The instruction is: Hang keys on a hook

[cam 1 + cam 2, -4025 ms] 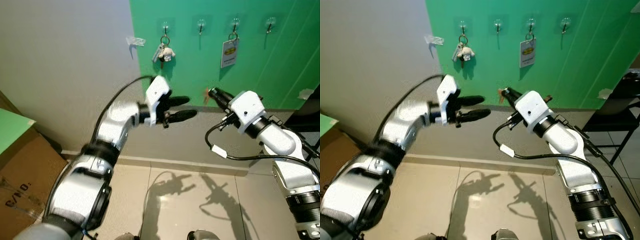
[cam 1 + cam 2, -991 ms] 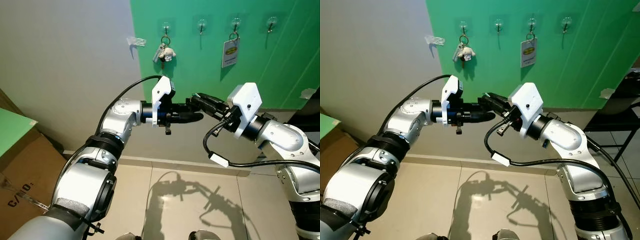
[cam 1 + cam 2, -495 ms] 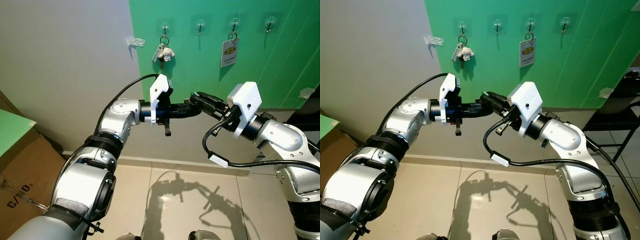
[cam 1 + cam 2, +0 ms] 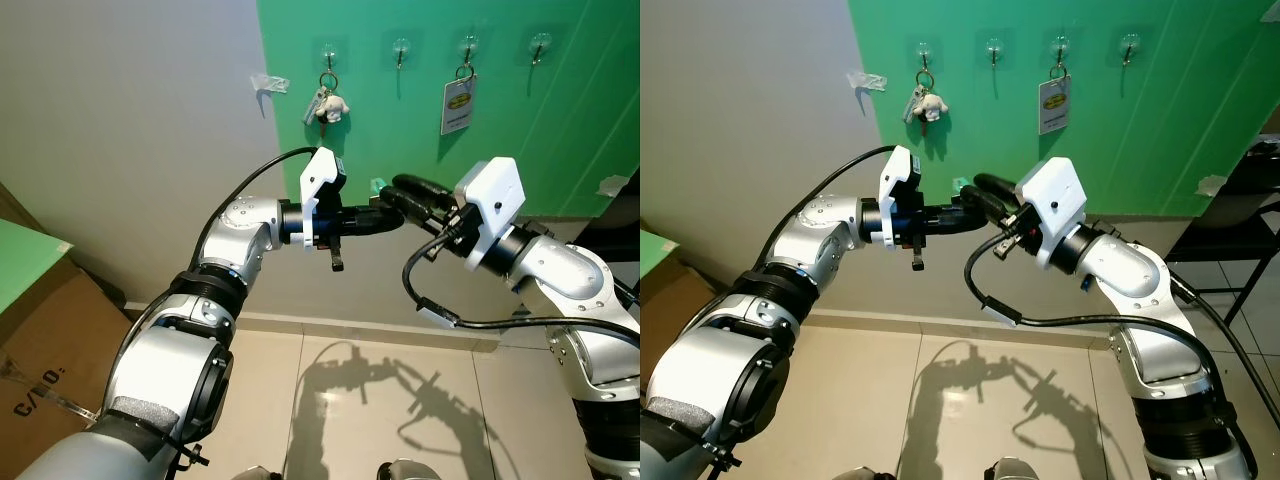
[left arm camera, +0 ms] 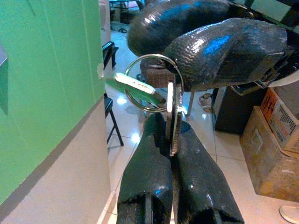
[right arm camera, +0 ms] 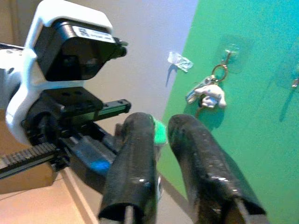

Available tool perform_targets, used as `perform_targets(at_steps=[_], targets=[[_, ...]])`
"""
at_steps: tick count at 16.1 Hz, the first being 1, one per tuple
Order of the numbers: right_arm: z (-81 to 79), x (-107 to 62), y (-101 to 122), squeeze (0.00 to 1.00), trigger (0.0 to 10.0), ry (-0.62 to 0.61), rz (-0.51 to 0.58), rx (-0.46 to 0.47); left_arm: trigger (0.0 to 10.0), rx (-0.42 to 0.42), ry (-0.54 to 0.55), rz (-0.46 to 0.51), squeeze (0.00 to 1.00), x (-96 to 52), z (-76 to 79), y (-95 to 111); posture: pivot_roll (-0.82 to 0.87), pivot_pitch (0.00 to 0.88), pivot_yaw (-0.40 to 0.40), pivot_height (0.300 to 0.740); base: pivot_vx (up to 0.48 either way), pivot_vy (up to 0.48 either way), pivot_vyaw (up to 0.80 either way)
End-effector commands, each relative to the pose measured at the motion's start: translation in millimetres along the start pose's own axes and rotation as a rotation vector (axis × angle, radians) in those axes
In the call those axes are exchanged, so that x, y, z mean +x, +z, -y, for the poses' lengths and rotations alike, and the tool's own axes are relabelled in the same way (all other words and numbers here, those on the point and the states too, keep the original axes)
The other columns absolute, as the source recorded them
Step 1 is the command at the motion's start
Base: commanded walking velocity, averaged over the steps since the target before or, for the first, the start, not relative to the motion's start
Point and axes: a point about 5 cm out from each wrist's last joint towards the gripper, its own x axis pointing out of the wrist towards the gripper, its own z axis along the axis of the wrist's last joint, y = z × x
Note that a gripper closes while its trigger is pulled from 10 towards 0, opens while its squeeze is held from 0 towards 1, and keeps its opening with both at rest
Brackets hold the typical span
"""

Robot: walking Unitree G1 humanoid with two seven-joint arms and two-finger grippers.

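A set of keys [image 5: 172, 116] on a steel ring with a green tag [image 4: 376, 185] is pinched in my left gripper [image 4: 372, 220], which is held out level in front of the wall. My right gripper [image 4: 398, 192] meets it from the right. Its two fingers [image 6: 135, 154] are slightly parted beside the ring and the green tag [image 6: 160, 131]. On the green wall above is a row of clear hooks. One hook [image 4: 402, 48] just above the grippers is bare, as is the far right hook [image 4: 541, 44].
Another key bunch with a plush charm [image 4: 326, 103] hangs on the leftmost hook, and a yellow-and-white tag [image 4: 459, 102] hangs on the third. A cardboard box [image 4: 40, 330] stands at the left and a black chair [image 4: 1240, 250] at the right. Tiled floor lies below.
My right gripper has risen slightly and its fingers have opened beside the key ring. The green tag now sticks out between the grippers. The left gripper holds still.
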Motion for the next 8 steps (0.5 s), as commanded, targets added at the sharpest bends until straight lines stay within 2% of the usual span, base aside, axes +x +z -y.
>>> perform_targets(at_steps=[1,5,6,8], targets=[[12.6,-0.5,-1,1.0,10.0,-0.086,-0.02,-0.034,0.0,0.043,-0.038,0.008,0.0,4.5,0.7,9,-0.33,0.05,0.093,0.74,0.0,0.0,0.0],[40.8,-4.8,-12,1.0,10.0,-0.302,-0.135,-0.22,0.0,0.05,-0.043,0.001,0.0,5.2,1.4,9,-0.33,0.042,0.096,0.74,0.0,0.0,0.0],[52.7,-7.3,-8,0.0,10.0,-0.414,-0.113,-0.254,0.0,0.053,-0.042,-0.001,0.0,5.1,1.5,9,-0.32,0.037,0.097,0.74,0.0,0.0,0.0],[55.9,-8.0,-6,0.0,10.0,-0.468,-0.078,-0.249,0.0,0.058,-0.027,0.005,0.0,3.3,0.5,9,-0.32,0.031,0.1,0.74,0.0,0.0,0.0]])
